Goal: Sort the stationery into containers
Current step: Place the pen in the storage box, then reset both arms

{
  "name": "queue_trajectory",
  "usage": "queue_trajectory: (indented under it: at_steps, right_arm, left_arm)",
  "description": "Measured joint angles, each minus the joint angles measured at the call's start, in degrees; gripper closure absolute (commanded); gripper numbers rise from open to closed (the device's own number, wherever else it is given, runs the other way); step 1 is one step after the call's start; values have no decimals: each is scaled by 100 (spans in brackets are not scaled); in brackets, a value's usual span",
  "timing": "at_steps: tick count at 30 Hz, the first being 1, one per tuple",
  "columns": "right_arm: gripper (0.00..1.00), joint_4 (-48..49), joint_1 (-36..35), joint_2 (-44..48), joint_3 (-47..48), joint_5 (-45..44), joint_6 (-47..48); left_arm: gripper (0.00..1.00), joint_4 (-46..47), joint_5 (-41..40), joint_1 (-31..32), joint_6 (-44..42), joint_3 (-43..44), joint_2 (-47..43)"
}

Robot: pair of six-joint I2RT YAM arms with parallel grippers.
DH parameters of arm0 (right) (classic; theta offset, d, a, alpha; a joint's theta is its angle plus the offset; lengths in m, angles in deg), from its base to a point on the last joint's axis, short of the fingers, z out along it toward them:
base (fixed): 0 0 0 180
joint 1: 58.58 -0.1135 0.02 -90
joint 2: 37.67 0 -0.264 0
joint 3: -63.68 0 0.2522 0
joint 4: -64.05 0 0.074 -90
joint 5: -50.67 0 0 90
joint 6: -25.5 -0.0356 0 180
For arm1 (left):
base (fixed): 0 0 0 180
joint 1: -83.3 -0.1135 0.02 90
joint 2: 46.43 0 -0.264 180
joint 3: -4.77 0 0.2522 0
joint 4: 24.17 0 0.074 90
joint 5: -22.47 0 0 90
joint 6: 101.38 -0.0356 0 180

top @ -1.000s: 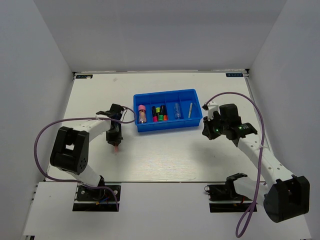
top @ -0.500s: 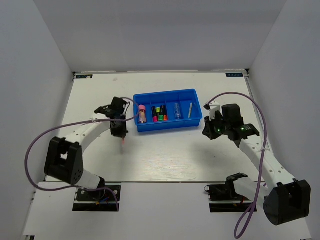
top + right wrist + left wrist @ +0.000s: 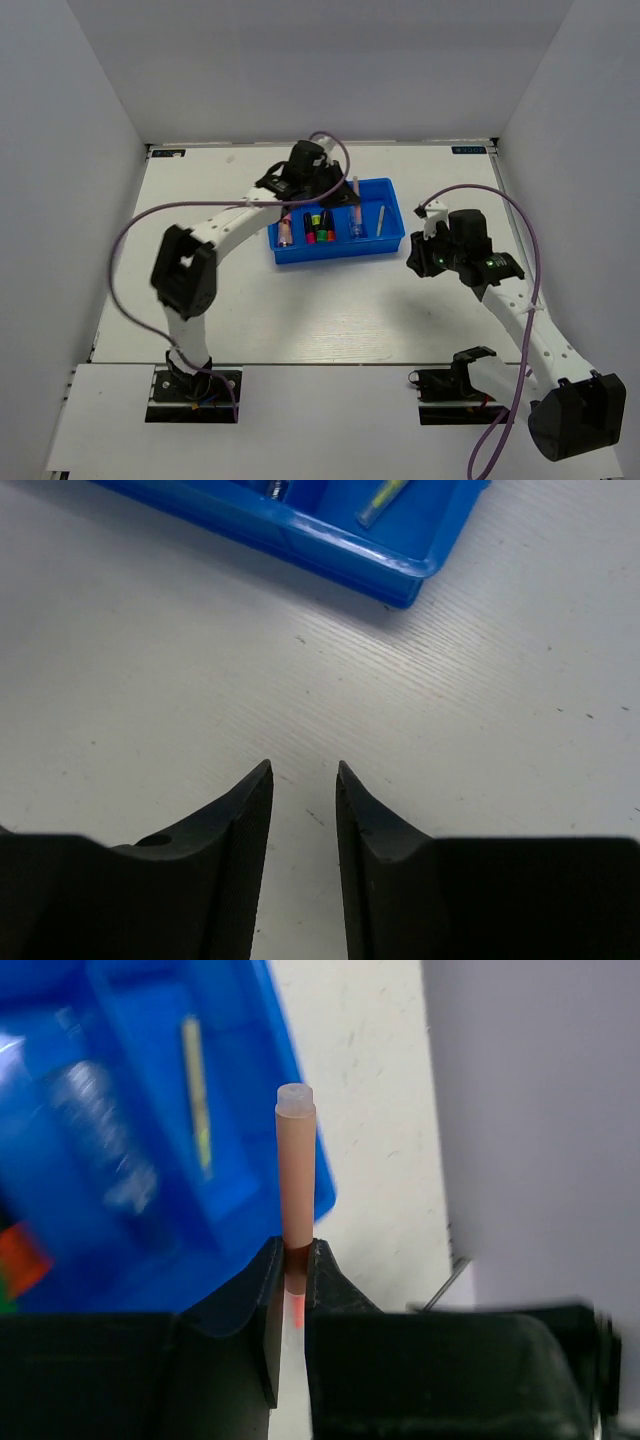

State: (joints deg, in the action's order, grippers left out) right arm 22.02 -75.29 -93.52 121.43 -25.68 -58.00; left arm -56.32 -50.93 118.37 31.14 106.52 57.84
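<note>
The blue tray [image 3: 338, 252] sits mid-table with four compartments. They hold a pink item [image 3: 284, 228], short black highlighters [image 3: 318, 227], a clear pen [image 3: 356, 224] and a pale stick [image 3: 381, 220]. My left gripper [image 3: 340, 193] hovers over the tray's back right part. It is shut on a thin pink stick [image 3: 296, 1175] that juts forward past the fingertips [image 3: 268, 1260], above the tray's end wall [image 3: 300, 1110]. My right gripper [image 3: 415, 264] is well above the table to the right of the tray, open [image 3: 303, 770] with nothing between its fingers.
White walls close in the table on three sides. A purple cable [image 3: 330, 140] loops above the left wrist, and another [image 3: 470, 190] arcs over the right arm. The tray's near right corner [image 3: 400, 575] lies just ahead of the right gripper.
The left arm has swung from the table left of the tray up and over the tray, carrying the pink stick. The right gripper's jaws have parted.
</note>
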Motion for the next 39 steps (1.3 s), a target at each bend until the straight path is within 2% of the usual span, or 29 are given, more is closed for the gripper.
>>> queue_trajectory:
  at_steps: [3, 6, 9, 12, 15, 16, 19, 22, 25, 27, 29, 31, 32, 35, 39]
  right_arm:
    - [66, 59, 37, 81, -44, -243, -13]
    - [67, 105, 94, 111, -81, -396, -17]
    - [67, 146, 144, 129, -87, -476, -22]
    - [67, 157, 197, 168, -122, -501, -28]
    - [67, 175, 234, 192, -160, -496, -33]
    - [67, 177, 245, 192, -164, -496, -33]
    - [67, 181, 284, 192, -168, -494, -33]
    - [59, 181, 323, 192, -168, -487, -50]
    - [49, 181, 369, 192, -168, -474, -66]
    - [47, 184, 400, 192, -168, -448, -61]
    - [37, 181, 428, 192, -168, -435, -70]
    - [15, 179, 466, 212, -168, -422, -87]
    - [9, 179, 487, 236, -168, -411, -87]
    - [9, 190, 509, 341, -170, -446, -122]
    - [9, 249, 509, 463, -175, -634, -341]
  left_arm:
    - [99, 715, 424, 39, 503, 721, 1200]
    - [99, 1019, 634, 76, 789, 1294, 1991]
    - [99, 1176, 682, 90, 935, 1620, 2382]
    - [94, 1268, 645, 105, 992, 1707, 2535]
    - [78, 1285, 636, 107, 1038, 1709, 2621]
    - [68, 1287, 638, 107, 1051, 1718, 2658]
    - [51, 1300, 654, 111, 1117, 1766, 2826]
    - [42, 1266, 664, 111, 1196, 1784, 2997]
    - [22, 1239, 708, 111, 1222, 1786, 3034]
    - [11, 1241, 748, 111, 1180, 1805, 2979]
    - [0, 1161, 787, 118, 1067, 1784, 2876]
    - [0, 1025, 820, 127, 879, 1558, 2581]
    - [0, 905, 791, 140, 710, 1325, 2330]
    - [0, 164, 501, 251, 107, 581, 1150]
    - [0, -627, -411, 584, -691, -627, -1178]
